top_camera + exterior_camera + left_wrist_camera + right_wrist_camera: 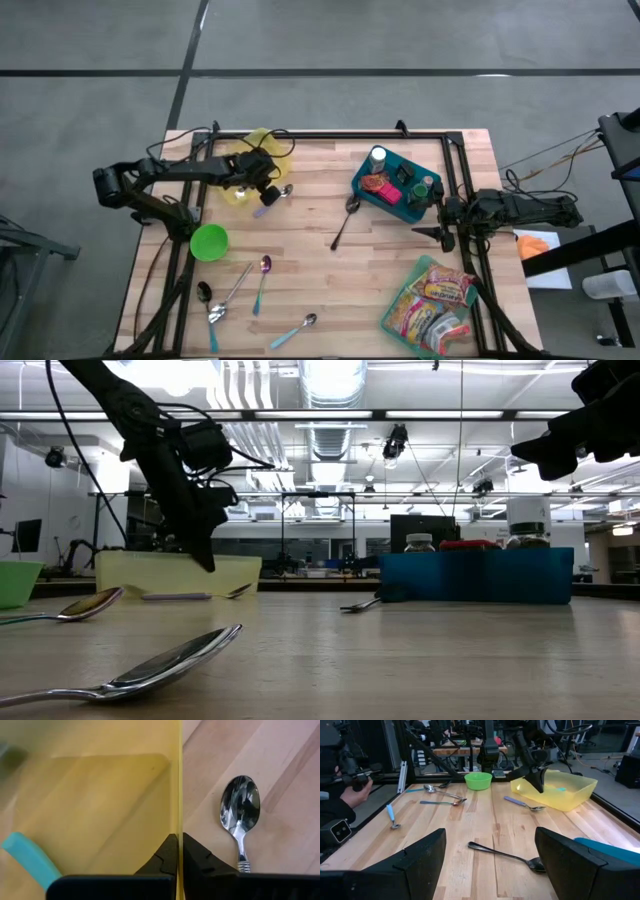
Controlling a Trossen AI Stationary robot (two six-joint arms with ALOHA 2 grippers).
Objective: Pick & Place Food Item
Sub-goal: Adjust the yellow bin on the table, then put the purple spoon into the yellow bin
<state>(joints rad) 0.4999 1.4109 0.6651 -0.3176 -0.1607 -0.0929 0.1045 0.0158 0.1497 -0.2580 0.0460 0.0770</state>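
1. The left gripper [262,190] is seen at the near rim of a translucent yellow plastic bin [252,160] at the back left of the wooden desk [320,270]; its fingers [167,857] are clenched on the bin's thin wall, as the left wrist view shows.
2. Inside the yellow bin a pale blue handle [30,860] is only partly seen, the rest hidden behind the gripper.
3. A steel spoon with a purple handle [275,195] lies on the desk just beside the bin.
4. A round green plastic bowl [209,242] stands nearer the front left, with several spoons [235,285] scattered in front of it.
5. A dark steel spoon [345,222] lies in the middle of the desk.
6. A blue plastic bin [395,190] at the back right holds jars and a red food item [375,183]; their labels cannot be read.
7. The right gripper [432,218] hovers beside the blue bin, fingers [580,862] released and holding nothing.
8. A translucent green plastic bin of colourful snack packets [435,300] stands at the front right; their printing cannot be made out.
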